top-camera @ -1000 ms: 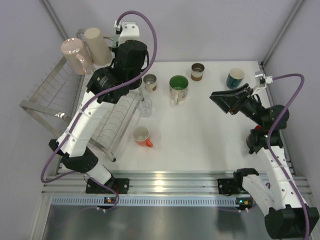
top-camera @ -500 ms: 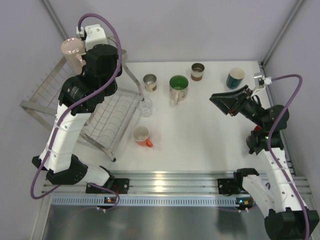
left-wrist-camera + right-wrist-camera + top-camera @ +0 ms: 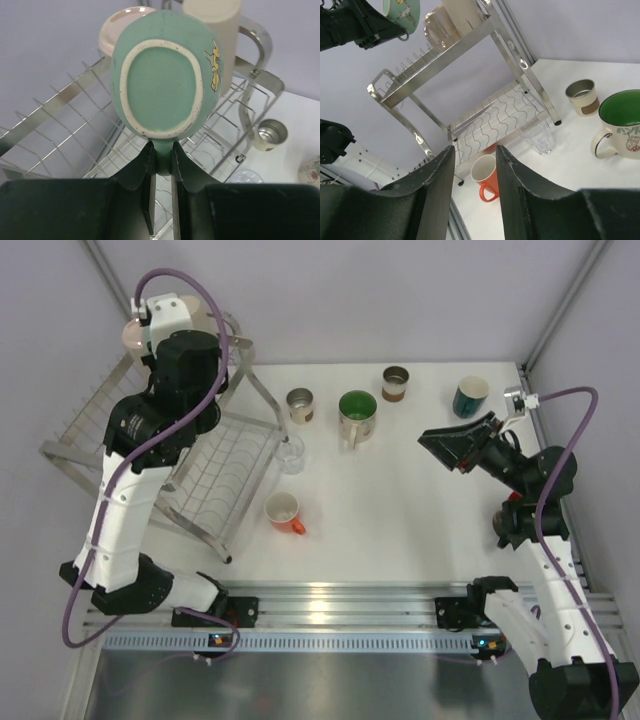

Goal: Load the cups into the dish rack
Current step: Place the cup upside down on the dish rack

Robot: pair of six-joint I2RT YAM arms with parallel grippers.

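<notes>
a white table (image 3: pixel 420 520) stands between plain pale lilac walls (image 3: pixel 420 290).

Teal cup (image 3: pixel 160 85) above dish rack (image 3: pixel 445 53)

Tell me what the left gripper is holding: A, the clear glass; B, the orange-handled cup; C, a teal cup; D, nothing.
C: in the left wrist view the left gripper is shut on the teal cup above the rack, while the glass and the orange-handled cup stand on the table.
</notes>
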